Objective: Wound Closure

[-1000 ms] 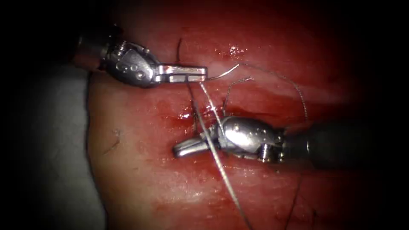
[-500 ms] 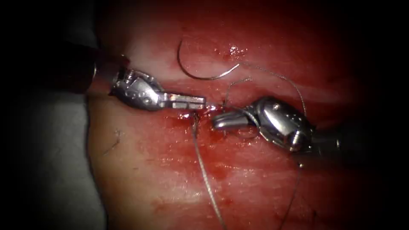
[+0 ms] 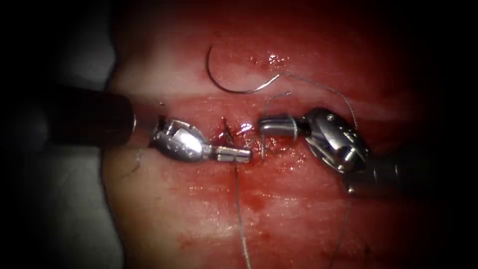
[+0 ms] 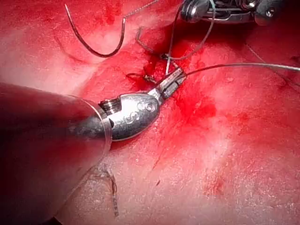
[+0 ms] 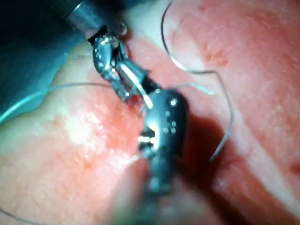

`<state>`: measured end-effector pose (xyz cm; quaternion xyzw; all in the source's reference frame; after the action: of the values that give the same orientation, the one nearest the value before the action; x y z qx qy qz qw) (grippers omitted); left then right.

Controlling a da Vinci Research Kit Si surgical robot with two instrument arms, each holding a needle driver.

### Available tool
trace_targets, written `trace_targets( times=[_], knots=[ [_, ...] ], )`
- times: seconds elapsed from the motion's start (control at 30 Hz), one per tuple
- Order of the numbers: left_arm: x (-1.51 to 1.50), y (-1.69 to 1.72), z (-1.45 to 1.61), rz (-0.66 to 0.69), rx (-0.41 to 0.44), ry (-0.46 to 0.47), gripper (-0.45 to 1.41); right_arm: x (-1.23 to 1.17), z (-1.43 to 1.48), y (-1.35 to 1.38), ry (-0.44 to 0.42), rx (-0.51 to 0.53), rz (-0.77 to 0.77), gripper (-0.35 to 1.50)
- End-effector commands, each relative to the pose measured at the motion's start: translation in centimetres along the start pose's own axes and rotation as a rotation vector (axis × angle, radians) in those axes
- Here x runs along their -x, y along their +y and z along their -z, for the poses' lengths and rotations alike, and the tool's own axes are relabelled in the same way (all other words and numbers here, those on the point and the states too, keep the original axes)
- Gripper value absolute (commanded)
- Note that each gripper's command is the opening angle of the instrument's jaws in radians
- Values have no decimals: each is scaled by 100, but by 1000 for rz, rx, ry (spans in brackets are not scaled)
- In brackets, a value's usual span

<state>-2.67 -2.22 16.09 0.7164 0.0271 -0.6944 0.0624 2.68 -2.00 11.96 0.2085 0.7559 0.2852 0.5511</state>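
The curved needle (image 3: 224,87) lies free on the tissue (image 3: 298,224) above the cut, held by neither tool and not in the tissue; it also shows as needle (image 4: 96,52) and needle (image 5: 165,44). Its thread (image 3: 343,102) arcs right and down past the right tool. My left tool (image 3: 234,155) is shut on the thread, just below the stitch site (image 3: 226,130); a long strand (image 3: 240,209) hangs down from it. My right tool (image 3: 274,125) sits right of the stitch, shut but gripping no thread, with a loop wound round its jaws. The left tool (image 4: 171,83) grips the strand close to the red cut.
Red fluid (image 3: 259,199) wets the tissue around and below the stitch. A short free thread end (image 3: 279,97) curls above the right tool. The tissue's left edge (image 3: 107,164) meets grey cloth (image 3: 59,209). A small dark thread scrap (image 3: 132,169) lies near that edge.
My left tool has moved down from the needle, which now lies uncovered, to below the stitch, carrying thread. My right tool rose from below the stitch to its right side.
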Motion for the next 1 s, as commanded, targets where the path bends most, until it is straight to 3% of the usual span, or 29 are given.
trace_targets(
  times=[0.03, 0.1, 0.17, 0.23, 0.3, 0.4, 0.43, 0.47, 0.53, 0.7, 0.77, 1.0],
  knots=[
    [4, 10, -8, 5, 0, 1, -45, 13, -2, -5, 0, 25, -15, -3],
    [1, 11, -11, 6, -2, 1, -45, 15, -2, -6, 2, 60, -53, 9],
    [-2, 11, -16, 9, -6, 1, -45, 17, -1, -7, 16, 144, -161, 42],
    [-5, 10, -17, 12, -10, 0, -45, 19, -1, -8, 1, 196, -215, 41],
    [-10, 10, -18, 16, -14, 0, -45, 21, -1, -8, -83, 300, -321, 39],
    [-15, 13, -20, 19, -18, -2, -45, 24, 1, -7, -121, 377, -387, 47],
    [-20, 13, -20, 22, -19, -9, -45, 25, 3, -7, -130, 414, -420, 54],
    [-26, 12, -19, 28, -21, -22, -45, 27, 5, -6, -144, 468, -487, 76],
    [-34, 8, -18, 42, -32, -36, -45, 27, 8, -6, -159, 518, -546, 81],
    [-50, 0, -20, 25, -61, -105, -45, 25, 14, -5, -161, 571, -642, 94],
    [-51, -1, -25, 13, -76, -187, -45, 27, 16, 2, -174, 618, -702, 113],
    [-45, -7, -28, 7, -114, -248, -45, 41, 24, 23, -122, 656, -818, 113]
  ],
)
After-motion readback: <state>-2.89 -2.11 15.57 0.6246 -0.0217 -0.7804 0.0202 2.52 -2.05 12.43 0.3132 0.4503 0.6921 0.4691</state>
